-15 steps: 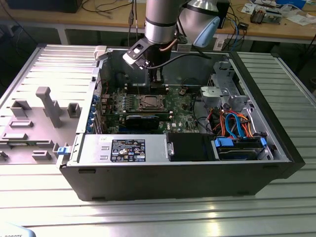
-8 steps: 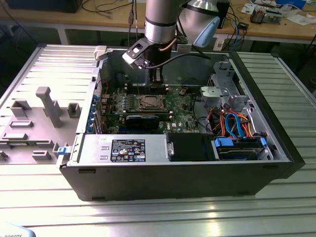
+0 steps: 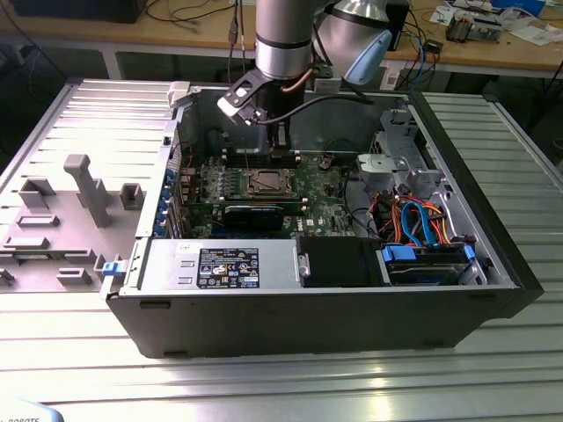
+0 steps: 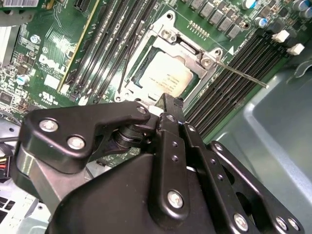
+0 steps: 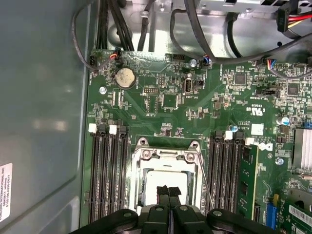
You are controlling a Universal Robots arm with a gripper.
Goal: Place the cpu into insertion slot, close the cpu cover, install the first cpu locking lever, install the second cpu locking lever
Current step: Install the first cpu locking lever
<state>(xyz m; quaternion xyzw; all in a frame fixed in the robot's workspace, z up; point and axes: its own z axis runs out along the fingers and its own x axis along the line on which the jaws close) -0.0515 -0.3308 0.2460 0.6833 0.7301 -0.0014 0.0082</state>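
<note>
The cpu [image 4: 163, 78] lies flat in the insertion slot [image 3: 264, 182] on the green motherboard, its silver top facing up. The silver cpu cover [image 4: 195, 53] lies down around it as a frame. A thin wire locking lever [image 4: 241, 74] sticks out slantwise from one corner of the socket; in the first wrist view the lever [image 5: 204, 178] runs along the socket's side. My gripper [image 5: 168, 191] hovers right over the cpu [image 5: 152, 179] edge, shut, with nothing seen between its black fingers. In the exterior view my gripper [image 3: 280, 142] hangs just behind the socket.
Black memory slots [image 5: 105, 170] flank the socket on both sides. A black graphics card [image 3: 255, 214] lies in front of it, with the power supply [image 3: 220, 264] nearer still. A drive cage with blue and orange cables [image 3: 422, 224] fills the exterior view's right. The case walls [image 3: 369, 123] enclose everything.
</note>
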